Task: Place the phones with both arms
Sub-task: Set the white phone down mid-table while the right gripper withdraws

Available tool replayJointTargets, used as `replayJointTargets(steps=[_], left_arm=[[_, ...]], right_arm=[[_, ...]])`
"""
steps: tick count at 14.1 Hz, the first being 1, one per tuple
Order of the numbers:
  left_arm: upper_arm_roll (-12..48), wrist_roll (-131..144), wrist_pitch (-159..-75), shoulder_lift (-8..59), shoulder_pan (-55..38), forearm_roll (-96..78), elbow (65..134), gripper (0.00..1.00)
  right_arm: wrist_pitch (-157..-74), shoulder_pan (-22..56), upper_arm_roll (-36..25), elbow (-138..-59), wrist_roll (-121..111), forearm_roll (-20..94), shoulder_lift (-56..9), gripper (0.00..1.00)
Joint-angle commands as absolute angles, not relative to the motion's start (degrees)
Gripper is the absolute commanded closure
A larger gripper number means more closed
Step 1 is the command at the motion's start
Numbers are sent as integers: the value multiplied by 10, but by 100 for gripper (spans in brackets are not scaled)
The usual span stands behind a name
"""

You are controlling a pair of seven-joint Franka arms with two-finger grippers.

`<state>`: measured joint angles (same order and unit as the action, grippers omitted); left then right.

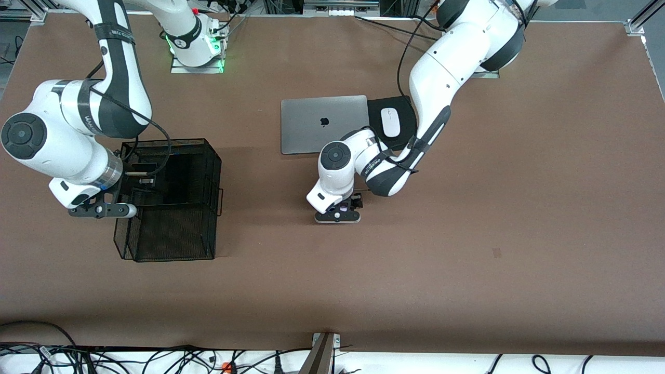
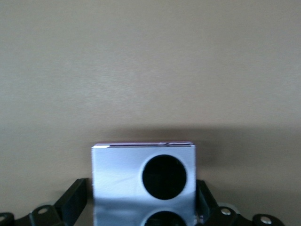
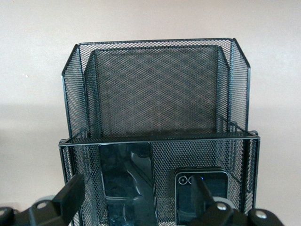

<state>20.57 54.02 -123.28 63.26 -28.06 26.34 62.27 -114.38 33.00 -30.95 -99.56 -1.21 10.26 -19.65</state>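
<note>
The lilac-white phone (image 2: 120,172), with round black lenses, lies flat on the brown table near its middle; only a sliver of it (image 1: 343,208) shows under the left hand. My left gripper (image 1: 340,214) (image 2: 141,200) is low over it and open, one finger on each side, with a thin gap showing at one finger (image 2: 75,195). Inside the black mesh basket (image 1: 171,228) (image 3: 155,89) lie the long slim black phone (image 3: 124,176) and the squarish black phone (image 3: 202,195). My right gripper (image 1: 104,210) (image 3: 138,205) hangs open and empty over the basket's edge.
A closed silver laptop (image 1: 323,123) lies farther from the front camera than the left gripper. Beside it, toward the left arm's end, a white mouse (image 1: 389,121) rests on a black pad (image 1: 376,106). The basket stands toward the right arm's end.
</note>
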Motion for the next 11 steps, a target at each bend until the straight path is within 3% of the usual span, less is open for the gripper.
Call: replayJointTargets(steps=[1,4,11], left_arm=[[203,506,-1164,617,-274,237,605,0],[204,486,-1117,591,-263,201,605,0],[206,317,-993,532,-132,156,627,0]], right_arm=[[-1131,324,-306,-989,5,108,-191,0],[-1130,328,-302,-985,38,109,-191,0],[-1129,375,-295,-960,93,110,-196,0]])
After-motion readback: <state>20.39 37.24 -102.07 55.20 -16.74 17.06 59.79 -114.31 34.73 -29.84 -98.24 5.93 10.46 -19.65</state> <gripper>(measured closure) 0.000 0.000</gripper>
